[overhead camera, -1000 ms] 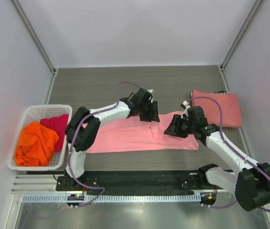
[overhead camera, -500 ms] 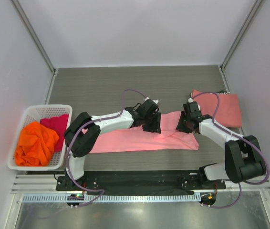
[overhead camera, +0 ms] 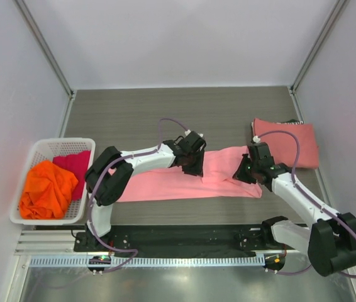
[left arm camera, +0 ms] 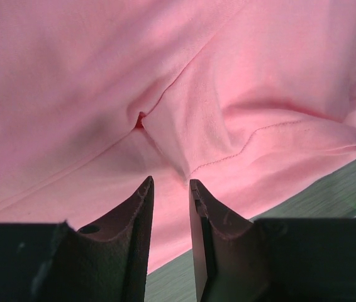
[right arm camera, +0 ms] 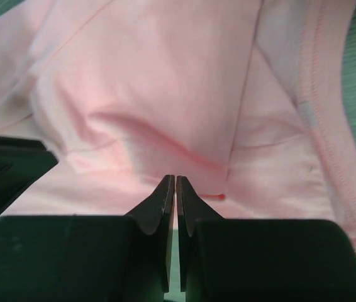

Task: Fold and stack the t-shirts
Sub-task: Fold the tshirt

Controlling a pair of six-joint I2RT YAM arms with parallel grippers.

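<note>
top external view: both grippers low on the light pink t-shirt, holds look thin

the main risk is a one-sided or shallow pinch. the left gripper [overhead camera: 192, 165] shows a narrow gap between its jaws, so it counts as slightly open. the raised ridge [left arm camera: 165, 145] of cloth sits just ahead of its tips rather than clearly between them. if that side lifts without cloth, the fold would likely drag skewed. the right gripper [overhead camera: 244, 173] is closed to a hairline slit at a crease, but whether it holds one layer, several or none cannot be told. a single caught layer would peel the shirt apart instead of folding it.

the light pink t-shirt [overhead camera: 165, 182] lies spread as a long band across the table [overhead camera: 134, 119]. the left gripper is on its upper middle and the right gripper near its right end. the salmon-red t-shirt [overhead camera: 291, 141] lies folded just beyond the right gripper, so a wide sweep could disturb it.
</note>
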